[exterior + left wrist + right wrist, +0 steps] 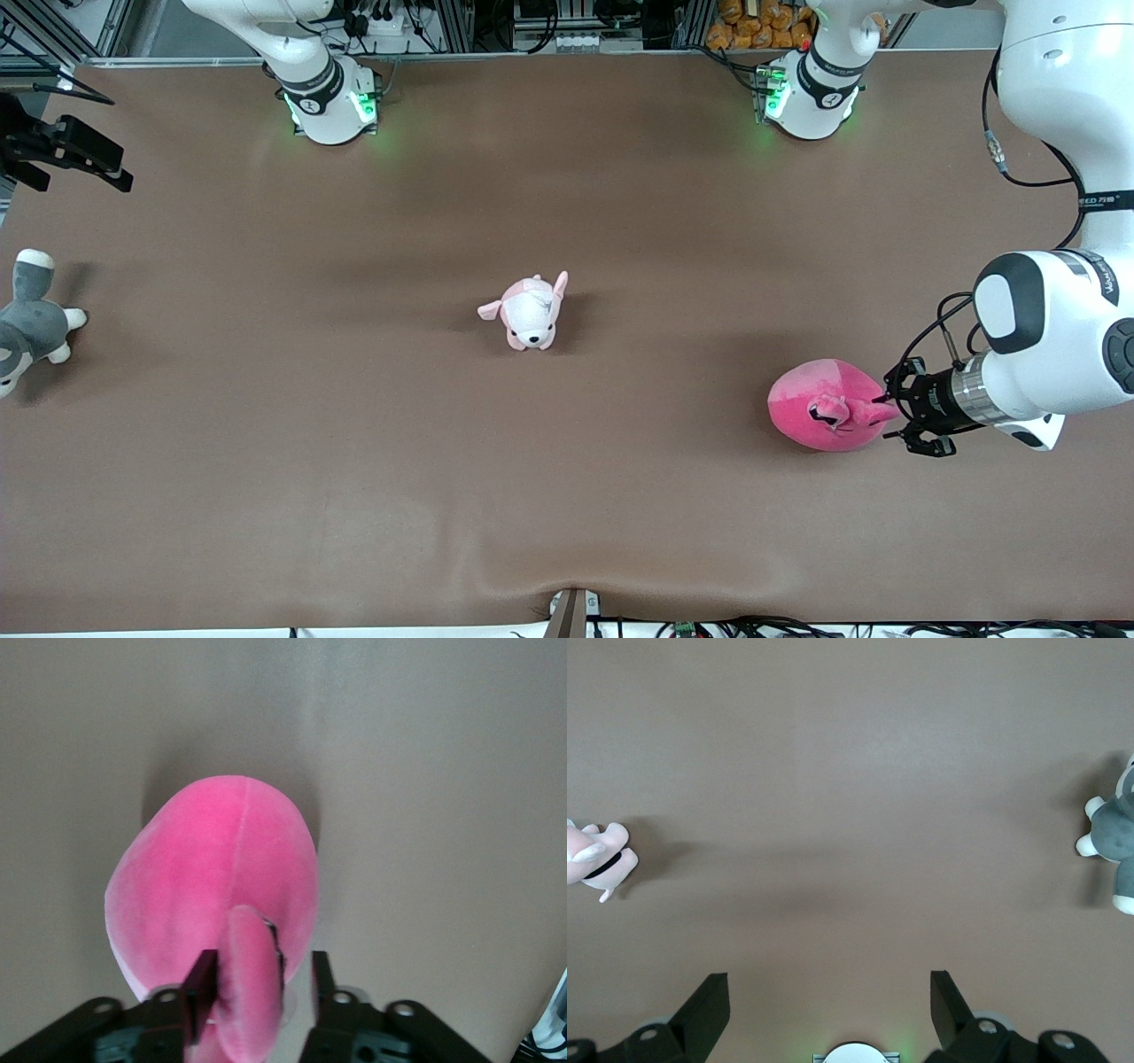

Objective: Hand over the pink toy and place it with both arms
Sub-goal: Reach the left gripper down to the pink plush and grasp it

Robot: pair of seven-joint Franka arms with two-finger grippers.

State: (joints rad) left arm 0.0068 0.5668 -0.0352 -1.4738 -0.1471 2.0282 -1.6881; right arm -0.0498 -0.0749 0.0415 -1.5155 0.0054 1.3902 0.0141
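The pink toy lies on the table toward the left arm's end, a round hot-pink plush with a paler patch. My left gripper is at the toy's upper part, and its jaws straddle a pink flap that sticks out of the toy. One finger touches the flap; the other finger stands a small gap away from it. My right gripper waits open high over the bare table by its own base, with nothing between its fingers.
A pale pink-and-white puppy plush sits mid-table. A grey-and-white plush animal lies at the right arm's end. My black right gripper juts in above it. The brown cloth is smooth and flat near the front edge.
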